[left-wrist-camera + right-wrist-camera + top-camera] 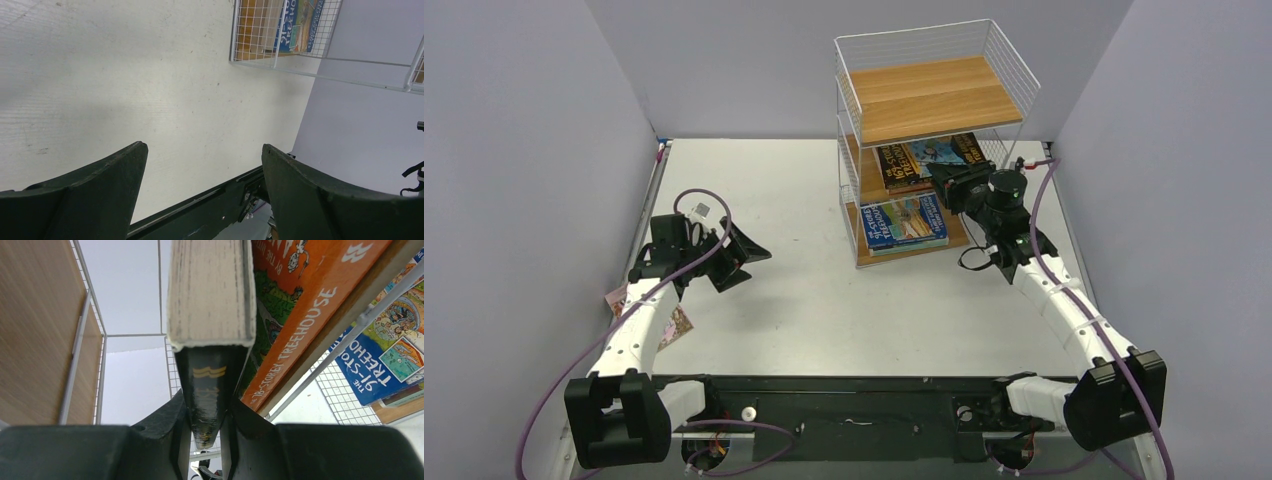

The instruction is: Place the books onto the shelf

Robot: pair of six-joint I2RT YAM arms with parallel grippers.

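Standing toward the far right of the white table point(824, 300), the shelf point(934, 95) is the largest thing here, and its wire side walls and wooden boards close in the tiers where the right arm works. Grey walls point(524, 150) enclose the table on three sides. On the bottom tier a blue book point(906, 222) lies flat on top of a thin stack, and more books lie on the middle tier. A pink book point(676, 326) lies at the left edge of the table, mostly hidden under the left arm. The right gripper point(946, 185) reaches into the middle tier, its jaws drawn narrow and clamped on the spine of a dark book point(210, 300) whose page block points away from the wrist. The left gripper point(739, 265) hangs above the left part of the table, well apart from the shelf, jaws spread wide and gripping nothing. Only the right wrist view shows the grip itself, with an orange book point(300, 300) lying on the middle board just beside the held one and at an angle to it; whether the two touch I cannot tell. From the top view the wrist hides those fingers. The left wrist view shows its own wide fingers point(100, 190) over the table, the shelf's lower corner far ahead.
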